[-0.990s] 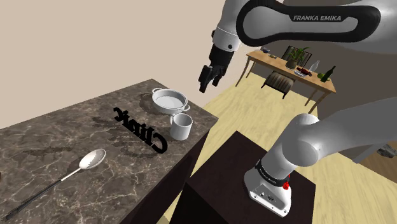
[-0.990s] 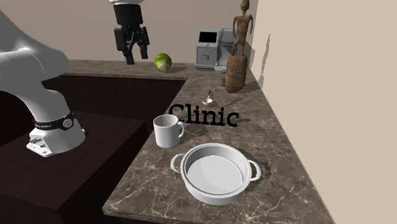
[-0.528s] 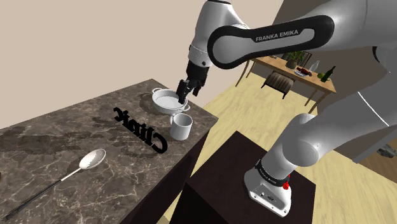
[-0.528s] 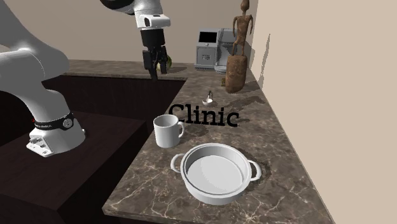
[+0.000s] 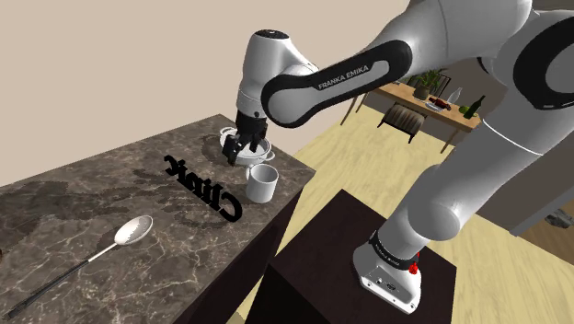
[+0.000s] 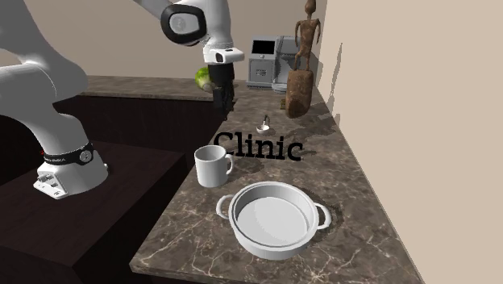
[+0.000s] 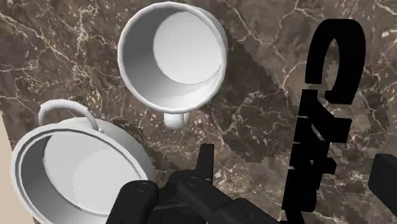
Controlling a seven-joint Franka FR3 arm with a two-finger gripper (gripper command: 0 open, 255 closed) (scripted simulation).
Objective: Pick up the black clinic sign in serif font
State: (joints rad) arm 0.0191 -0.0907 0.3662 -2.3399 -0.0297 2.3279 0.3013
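The black serif "Clinic" sign (image 5: 202, 189) stands upright on the dark marble counter (image 5: 83, 207), between a white mug (image 5: 261, 182) and a spoon. It reads plainly in the second exterior view (image 6: 258, 147). My gripper (image 5: 244, 147) hangs open above the counter, beside the mug and just in front of the pot. In the second exterior view the gripper (image 6: 223, 98) is above and behind the letter C. In the wrist view the sign (image 7: 324, 108) lies below, between the spread fingers (image 7: 205, 160), untouched; the gripper (image 7: 294, 170) holds nothing.
A white two-handled pot (image 6: 274, 218) and the mug (image 6: 212, 166) sit near the counter's end. A long-handled spoon (image 5: 120, 237) lies beyond the sign. A wooden statue (image 6: 301, 68), a coffee machine (image 6: 264, 62), a green ball (image 6: 203, 77) and a small item (image 6: 263, 125) stand farther back.
The arm has swung from over the floor gap to over the counter and come down toward the mug and sign. The fingers stay apart; nothing on the counter moved.
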